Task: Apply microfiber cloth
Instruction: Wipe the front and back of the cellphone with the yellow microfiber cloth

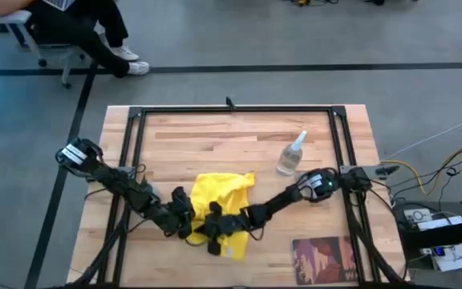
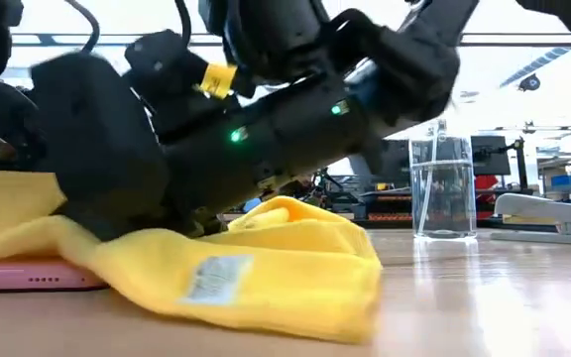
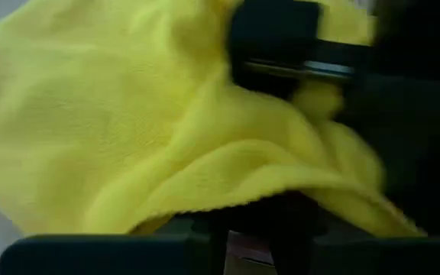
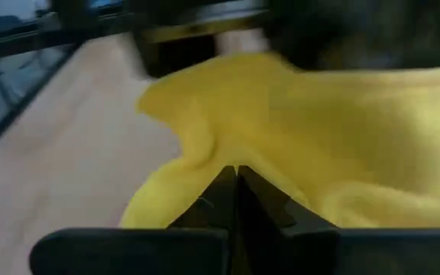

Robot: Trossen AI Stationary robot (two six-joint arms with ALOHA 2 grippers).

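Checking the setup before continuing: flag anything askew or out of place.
The bright yellow microfiber cloth lies bunched and rumpled, not flat, draped over a pink flat object in the low view. The clear plastic spray bottle stands upright; nothing is spilled.

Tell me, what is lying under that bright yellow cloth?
In the low view, a thin pink flat object pokes out from under the bright yellow soft fabric cloth, lying on the wooden table. The rest of it is covered, so I cannot identify it.

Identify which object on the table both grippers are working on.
The yellow microfiber cloth; the left gripper and right gripper meet on it, while the spray bottle and book lie apart.
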